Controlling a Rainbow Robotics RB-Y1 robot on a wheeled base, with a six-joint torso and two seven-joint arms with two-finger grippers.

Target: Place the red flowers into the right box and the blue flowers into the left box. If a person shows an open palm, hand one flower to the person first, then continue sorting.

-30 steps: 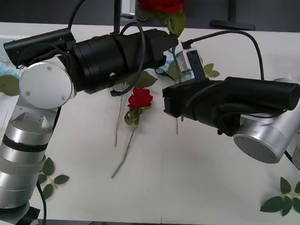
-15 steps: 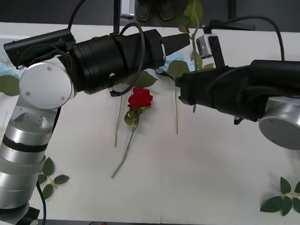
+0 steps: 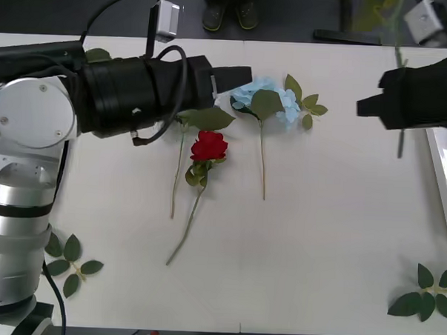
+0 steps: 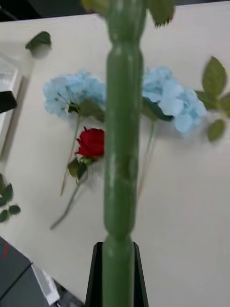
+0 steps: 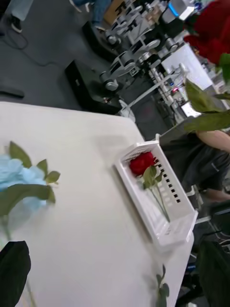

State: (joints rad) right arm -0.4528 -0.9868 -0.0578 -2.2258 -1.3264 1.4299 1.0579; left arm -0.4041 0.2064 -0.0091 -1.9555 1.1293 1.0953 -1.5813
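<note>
My right gripper (image 3: 398,101) (image 4: 115,252) hangs high over the table's right side, shut on the thick green stem of a red flower (image 4: 122,144). That flower's bloom (image 5: 215,24) shows in the air in the left wrist view. The right box (image 5: 165,230) (image 3: 438,169) holds one red flower (image 5: 142,163). Another red flower (image 3: 209,146) lies mid-table beside a blue flower (image 3: 265,95). A second blue flower (image 4: 72,93) lies under my left arm. My left gripper (image 3: 239,73) hovers open above these flowers. A corner of the left box (image 4: 7,76) shows.
Loose green leaf sprigs lie at the table's front left (image 3: 67,261), front right (image 3: 426,291) and beside the blue flower (image 3: 311,106). Bare white tabletop spreads across the middle and front. The table's far edge runs just behind the arms.
My right arm has swung from the table's centre up and to the right, carrying the red flower. My left arm has drawn back a little to the left.
</note>
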